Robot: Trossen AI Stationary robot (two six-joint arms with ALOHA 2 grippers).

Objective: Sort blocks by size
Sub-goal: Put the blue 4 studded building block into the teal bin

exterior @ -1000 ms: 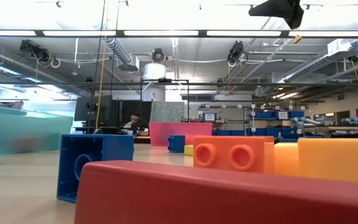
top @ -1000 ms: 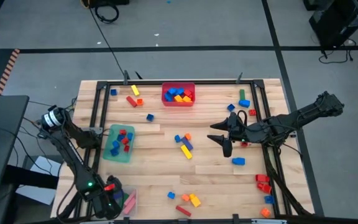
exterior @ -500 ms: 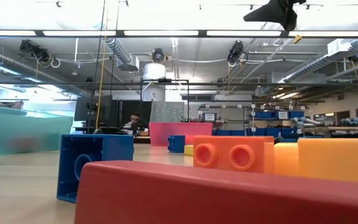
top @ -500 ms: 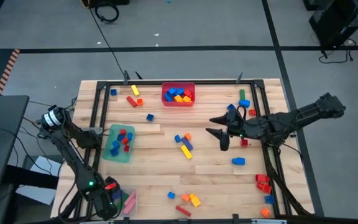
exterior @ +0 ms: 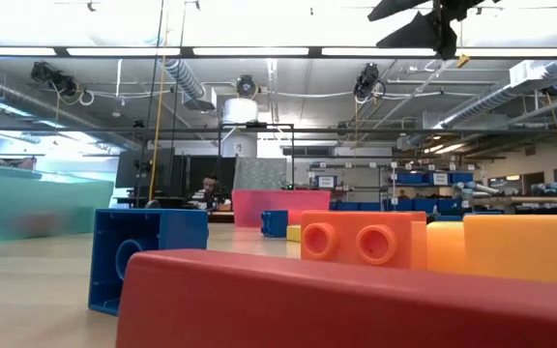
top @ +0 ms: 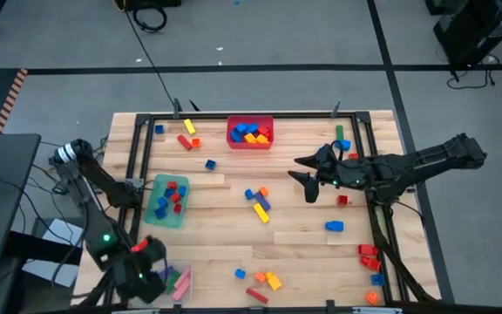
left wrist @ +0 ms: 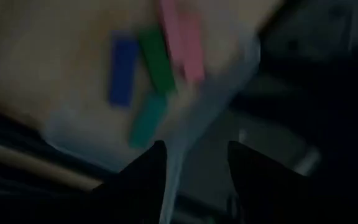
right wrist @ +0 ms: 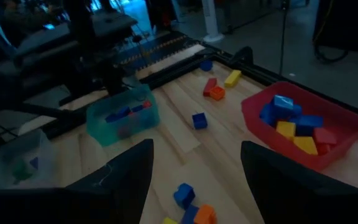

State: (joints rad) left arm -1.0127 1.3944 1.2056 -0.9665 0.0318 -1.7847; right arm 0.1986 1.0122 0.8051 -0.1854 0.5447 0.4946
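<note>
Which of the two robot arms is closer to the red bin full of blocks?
The right. The right gripper hovers open a short way from the red bin, toward the table's right side. The left gripper is at the near left corner, over the clear bin.

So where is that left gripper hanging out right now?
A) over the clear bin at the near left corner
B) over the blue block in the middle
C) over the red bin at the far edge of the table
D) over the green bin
A: the high view shows the left gripper over the clear bin, and its wrist view looks down on that bin's long pink, green and blue blocks.
</note>
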